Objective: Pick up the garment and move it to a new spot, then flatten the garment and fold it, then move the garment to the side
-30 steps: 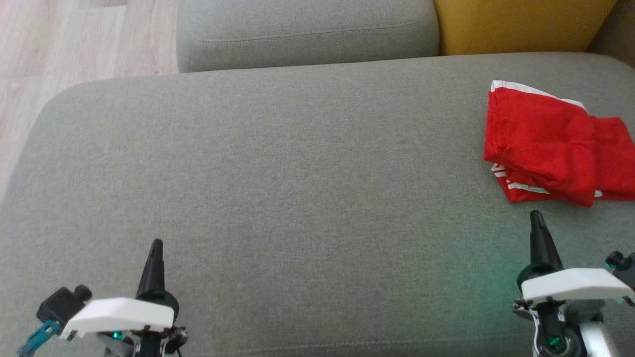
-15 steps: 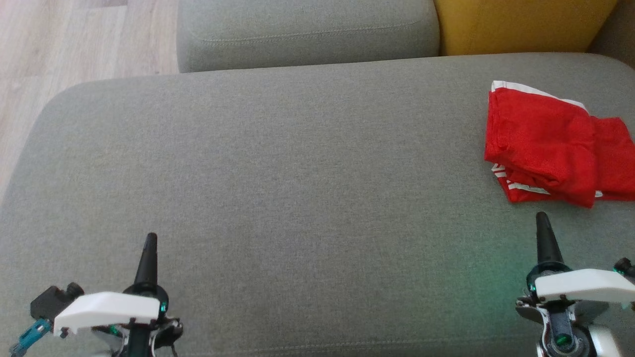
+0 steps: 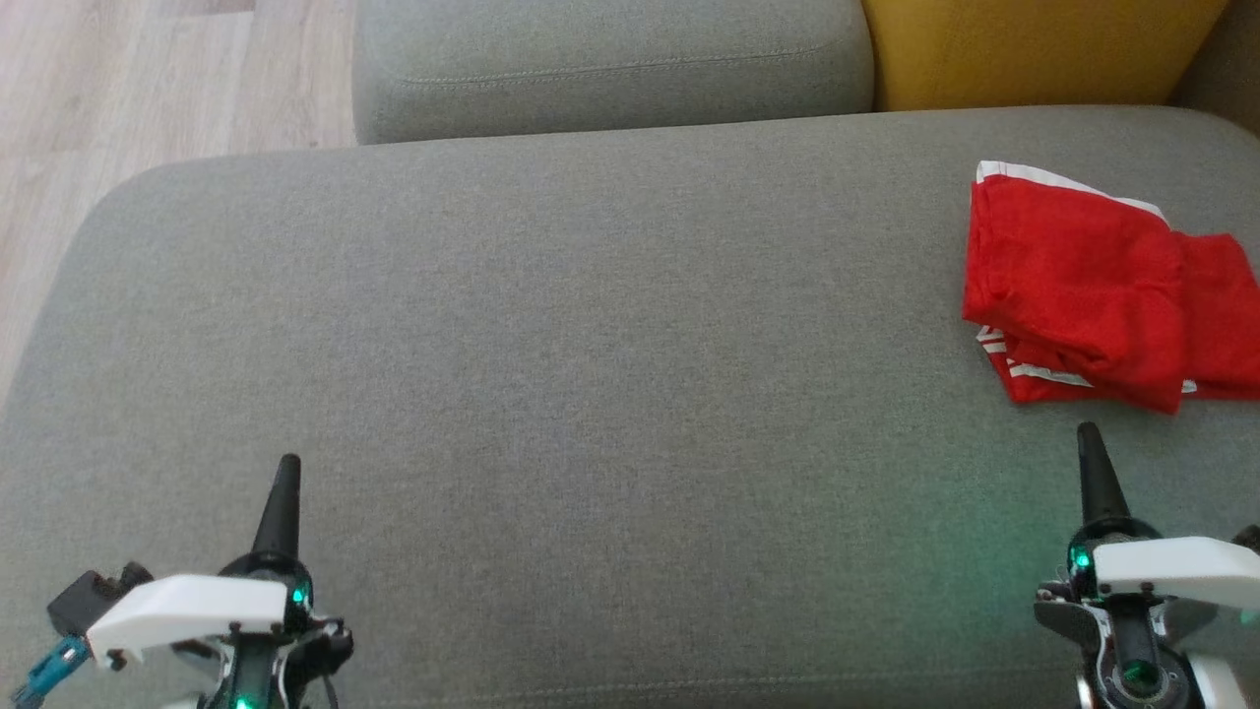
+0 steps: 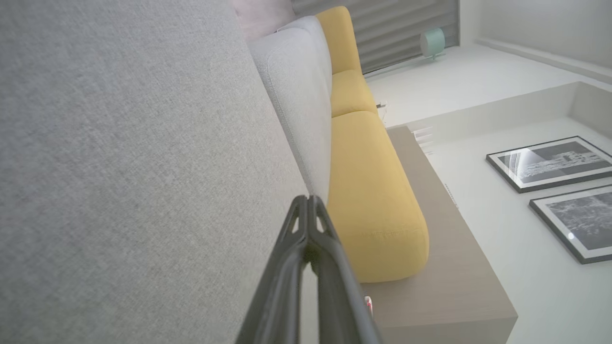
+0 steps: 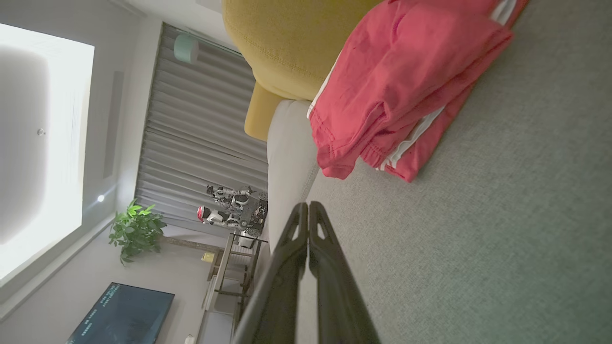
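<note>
1. Red fabric garment with white side stripes (image 3: 1093, 286): lies folded in a loose stack at the far right of the grey woven sofa seat (image 3: 591, 345). Part of it runs past the right edge of the head view.
2. Handling: judged light, soft and limp. Expect the layers to slide apart and the stack to unfold if one layer alone is lifted.
3. Hold point: judged best at the near edge, where the hemmed, striped layers overlap. Pinch through all layers, or support both ends.
4. Right gripper (image 3: 1086, 433): fingers pressed together, empty. The tip is near the garment's near edge but apart from it.
5. Left gripper (image 3: 285, 468): fingers pressed together, empty, at the near left of the seat, well apart from the garment.
6. Surroundings: a grey back cushion (image 3: 610, 59) and a mustard-yellow cushion (image 3: 1034, 49) bound the far side. A pale wooden floor (image 3: 148, 79) lies to the left.
7. Obstructions: nothing lies between the right gripper and the garment. The yellow cushion behind the garment limits travel away from the robot.
</note>
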